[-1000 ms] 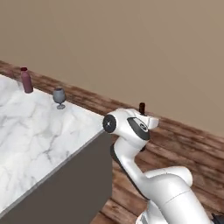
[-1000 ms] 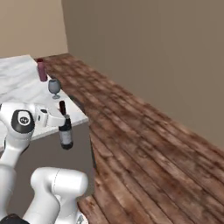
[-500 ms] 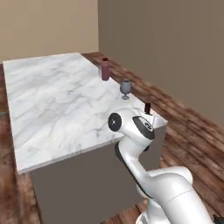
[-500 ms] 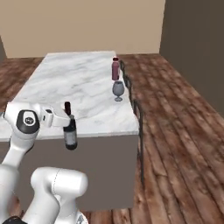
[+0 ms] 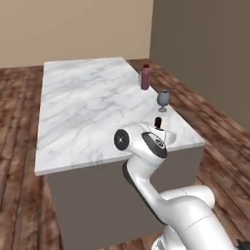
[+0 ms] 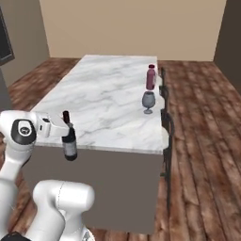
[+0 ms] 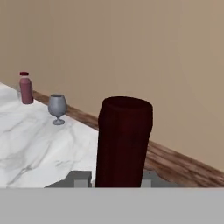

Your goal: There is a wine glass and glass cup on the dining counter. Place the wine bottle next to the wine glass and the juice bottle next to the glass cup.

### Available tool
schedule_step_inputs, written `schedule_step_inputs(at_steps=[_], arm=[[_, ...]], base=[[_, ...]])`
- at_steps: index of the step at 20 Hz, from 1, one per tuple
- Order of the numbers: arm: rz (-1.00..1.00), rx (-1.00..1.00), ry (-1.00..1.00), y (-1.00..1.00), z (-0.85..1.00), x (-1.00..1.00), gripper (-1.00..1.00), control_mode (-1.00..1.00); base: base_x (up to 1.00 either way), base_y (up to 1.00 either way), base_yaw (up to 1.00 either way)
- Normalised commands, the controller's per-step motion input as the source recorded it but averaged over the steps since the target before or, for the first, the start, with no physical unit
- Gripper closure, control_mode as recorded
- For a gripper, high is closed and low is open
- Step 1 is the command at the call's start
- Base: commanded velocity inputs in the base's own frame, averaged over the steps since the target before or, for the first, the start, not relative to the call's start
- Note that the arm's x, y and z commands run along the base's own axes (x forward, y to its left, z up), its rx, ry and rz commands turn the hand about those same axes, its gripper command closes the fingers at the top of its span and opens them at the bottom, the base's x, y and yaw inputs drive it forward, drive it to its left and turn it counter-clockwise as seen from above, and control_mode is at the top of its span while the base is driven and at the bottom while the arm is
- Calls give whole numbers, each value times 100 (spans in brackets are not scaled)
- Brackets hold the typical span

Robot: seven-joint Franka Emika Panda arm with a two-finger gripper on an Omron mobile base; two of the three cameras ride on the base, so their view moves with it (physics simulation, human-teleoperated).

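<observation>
Over the near edge of the dining counter (image 6: 103, 94), jaws clamped on the wine bottle (image 6: 69, 140), base now swung round.

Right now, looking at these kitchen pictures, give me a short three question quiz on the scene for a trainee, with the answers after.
1. True or false: the gripper is shut on the wine bottle.
2. Which stands closer to the wine glass on the dining counter: A, the juice bottle, or B, the wine bottle?
3. Fill in the missing word: the wine bottle hangs at the counter's near edge, held by its ____.

Key
1. True.
2. A, the juice bottle; it stands just beyond the wine glass, while the wine bottle is at the opposite, near edge.
3. Neck.
</observation>
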Motion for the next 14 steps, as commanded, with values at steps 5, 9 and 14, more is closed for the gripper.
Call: schedule_step_inputs(at_steps=[5,9,14], arm=[[0,0,0,0,0,0,100,100],[0,0,0,0,0,0,100,100],[0,0,0,0,0,0,100,100]], base=[[26,-46,23],[22,-49,18],[38,-42,15]])
